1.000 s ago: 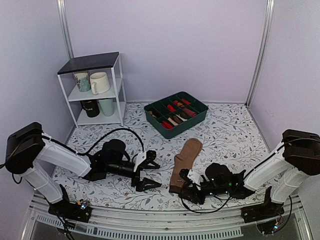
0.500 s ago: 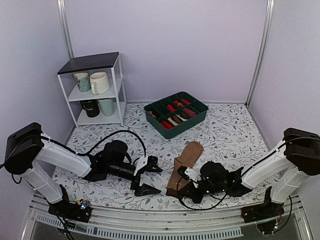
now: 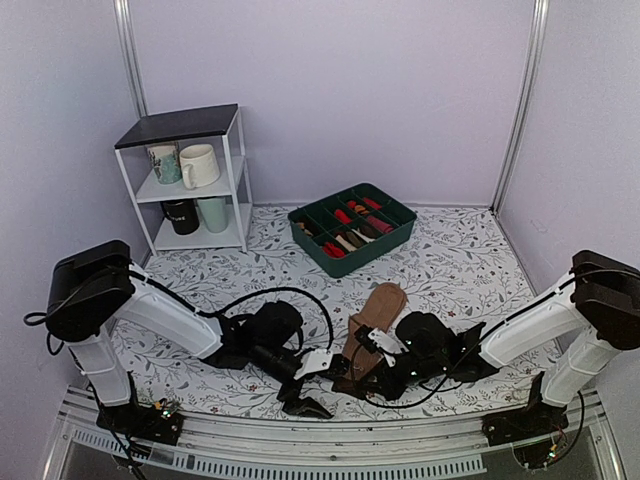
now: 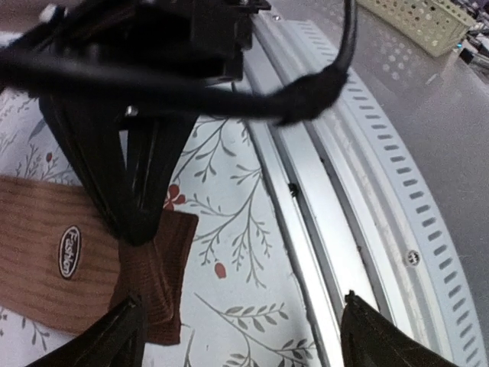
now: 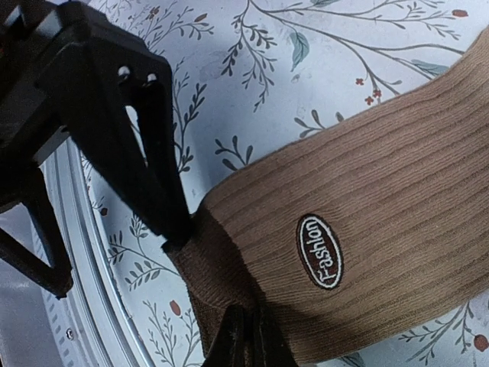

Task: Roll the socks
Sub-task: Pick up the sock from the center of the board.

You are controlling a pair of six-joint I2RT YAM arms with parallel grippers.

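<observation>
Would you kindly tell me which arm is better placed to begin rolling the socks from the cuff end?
Right. The right gripper pinches the socks at their dark cuff end, while the left gripper hangs open beside that end, holding nothing.

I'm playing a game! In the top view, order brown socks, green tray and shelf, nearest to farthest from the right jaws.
1. brown socks: pinched in the right gripper jaws.
2. green tray: behind, mid-table.
3. white shelf: far back left.

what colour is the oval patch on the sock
The patch is dark with white rim and lettering; clearest in right wrist view.
</observation>
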